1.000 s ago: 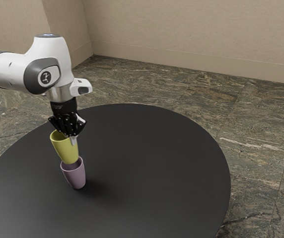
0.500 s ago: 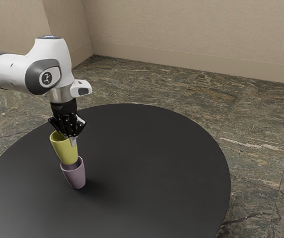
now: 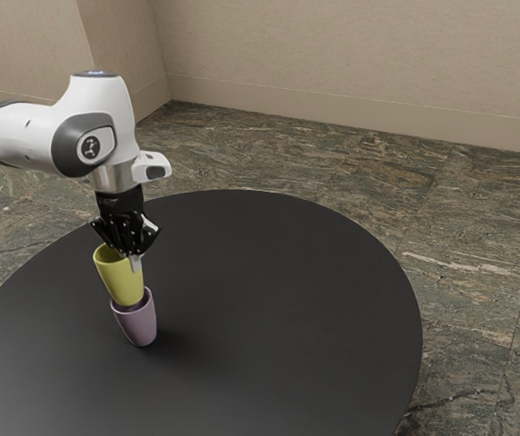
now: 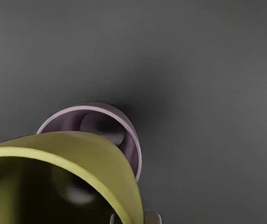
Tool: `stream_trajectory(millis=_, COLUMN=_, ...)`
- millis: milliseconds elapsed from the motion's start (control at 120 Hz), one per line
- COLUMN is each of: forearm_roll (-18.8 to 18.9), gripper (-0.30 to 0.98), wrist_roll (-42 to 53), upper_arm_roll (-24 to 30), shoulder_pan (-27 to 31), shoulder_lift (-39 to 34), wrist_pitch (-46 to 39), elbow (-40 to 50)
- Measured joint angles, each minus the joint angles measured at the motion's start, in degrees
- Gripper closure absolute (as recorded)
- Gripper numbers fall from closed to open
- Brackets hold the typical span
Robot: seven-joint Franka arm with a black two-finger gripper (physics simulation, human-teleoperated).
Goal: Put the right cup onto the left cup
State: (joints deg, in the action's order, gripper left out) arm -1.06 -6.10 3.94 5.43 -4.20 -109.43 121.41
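My gripper (image 3: pixel 133 258) points down over the table, shut on the rim wall of the yellow cup (image 3: pixel 121 279), one finger inside and one outside. The yellow cup hangs slightly tilted, its base at the mouth of the pink-purple cup (image 3: pixel 137 326), which stands upright on the table. In the wrist view, fingertips (image 4: pixel 152 218) show at the wall of the yellow cup (image 4: pixel 101 154), and the pink-purple cup (image 4: pixel 136 156) lies beyond it, partly covered. Whether the yellow base is inside the lower cup's rim is hard to tell.
The round black table (image 3: pixel 287 300) extends around both cups, its curved edge toward the exterior view's right. A stone-patterned floor (image 3: pixel 478 272) and beige walls (image 3: pixel 351 64) surround it.
My hand has come down slightly and a touch toward the exterior view's right, lowering the yellow cup with it. The pink-purple cup has stayed where it was.
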Motion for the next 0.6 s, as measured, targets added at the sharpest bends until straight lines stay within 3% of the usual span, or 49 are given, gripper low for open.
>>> stream_trajectory(millis=600, forearm_roll=0.0, gripper=0.78, wrist_roll=0.0, upper_arm_roll=0.0, shoulder_pan=-0.1, shoulder_lift=1.9, wrist_pitch=-0.5, elbow=0.1)
